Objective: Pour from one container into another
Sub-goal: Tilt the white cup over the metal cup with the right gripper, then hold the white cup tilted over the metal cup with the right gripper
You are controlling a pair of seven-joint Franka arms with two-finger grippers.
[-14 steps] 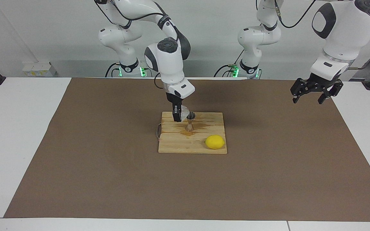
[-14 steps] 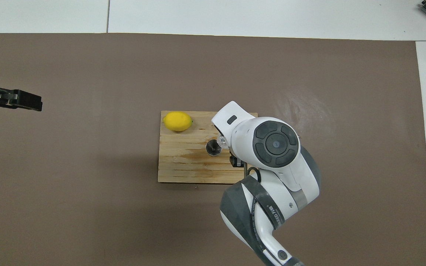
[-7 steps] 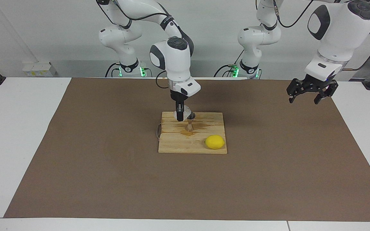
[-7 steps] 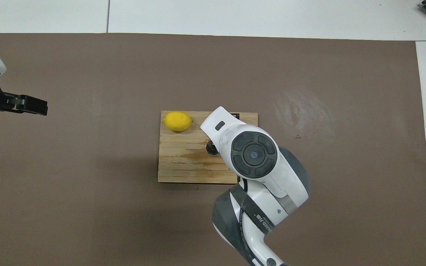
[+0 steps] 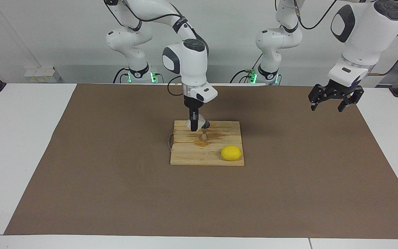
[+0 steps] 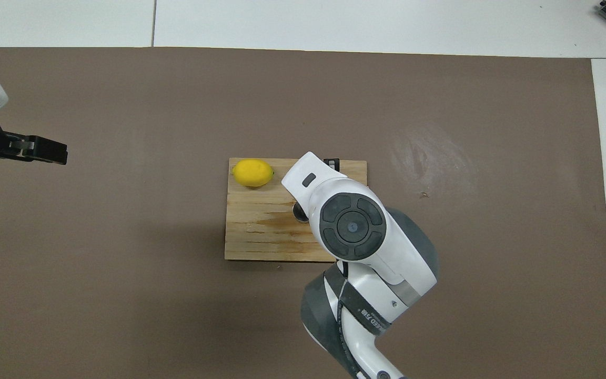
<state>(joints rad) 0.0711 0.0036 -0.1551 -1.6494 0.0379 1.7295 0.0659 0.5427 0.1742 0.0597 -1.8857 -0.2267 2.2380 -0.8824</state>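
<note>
Grip on the glass cup (image 5: 201, 121) by the right gripper (image 5: 194, 128), closed tight against the cup's wall, fingers pointing straight down over the wooden board (image 5: 188, 152). Holds the cup in the air right at the top rim of the metal jigger (image 5: 204, 133), on the side toward the right arm's end of the worktop (image 5: 19, 138); cannot tell whether cup and rim touch, or how far the cup is tipped. From overhead, hides the cup completely under the right arm's wrist and shows only a sliver of the jigger (image 6: 298, 210). Stands upright, that jigger, near the middle of the board, foot in a dark wet stain (image 5: 216, 134) spread across the wood. Farther from the robots, on the board's corner toward the left arm's end, a lemon (image 5: 230, 153), well apart from the jigger. Under the board, a brown mat (image 5: 81, 173). Waiting in the air over the mat's edge at the left arm's end, the left gripper (image 5: 333, 103), jaws spread wide and holding nothing.
</note>
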